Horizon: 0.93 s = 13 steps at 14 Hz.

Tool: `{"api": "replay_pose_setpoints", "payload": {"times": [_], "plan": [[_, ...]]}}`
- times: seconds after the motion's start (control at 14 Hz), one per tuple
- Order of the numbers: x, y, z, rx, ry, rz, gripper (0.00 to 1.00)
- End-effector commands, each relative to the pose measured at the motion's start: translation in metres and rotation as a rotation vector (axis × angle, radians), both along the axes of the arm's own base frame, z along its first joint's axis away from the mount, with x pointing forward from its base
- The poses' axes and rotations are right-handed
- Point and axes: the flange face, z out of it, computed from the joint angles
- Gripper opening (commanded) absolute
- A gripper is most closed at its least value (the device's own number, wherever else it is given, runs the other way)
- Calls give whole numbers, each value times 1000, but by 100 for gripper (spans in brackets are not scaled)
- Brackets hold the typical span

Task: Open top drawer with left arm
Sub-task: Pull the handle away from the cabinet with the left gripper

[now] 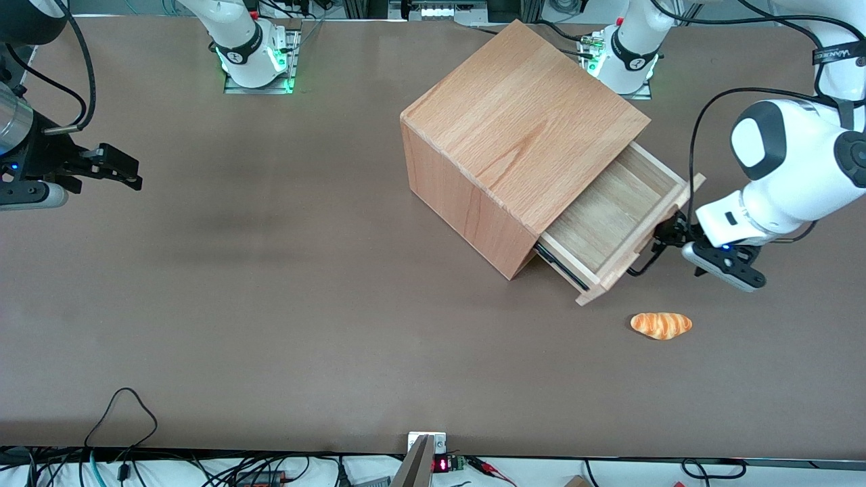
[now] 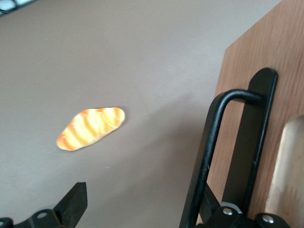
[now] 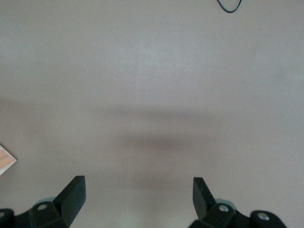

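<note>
top drawer (image 1: 612,220) pulled well out of cabinet (image 1: 521,128) | gripper (image 1: 666,233) at handle (image 2: 213,142), fingers spread, apparently not clamping | bread roll (image 1: 661,325) nearer the camera

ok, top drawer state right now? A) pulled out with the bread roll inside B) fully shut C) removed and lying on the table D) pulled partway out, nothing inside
D: the light beech-wood top drawer juts from the wooden cube cabinet, bare inside; the small black claw is at its thin black wire handle, and the orange bread roll lies on the brown table.
</note>
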Motion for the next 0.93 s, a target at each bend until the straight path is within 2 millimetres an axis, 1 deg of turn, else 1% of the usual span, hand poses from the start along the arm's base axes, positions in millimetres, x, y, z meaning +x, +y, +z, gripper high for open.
{"api": "replay_pose_setpoints", "payload": {"times": [0.0, 0.07, 0.14, 0.21, 0.5, 0.57, 0.86], "plan": [[11, 25, -19, 71, -16, -1, 100], [12, 27, -17, 74, -23, 3, 100], [13, 31, -11, 75, -34, 10, 100], [20, 30, 5, 73, -58, 14, 100], [23, 27, 36, 57, -70, 10, 100], [26, 27, 47, 58, -86, 8, 100], [27, 22, 65, 50, -46, -9, 100]]}}
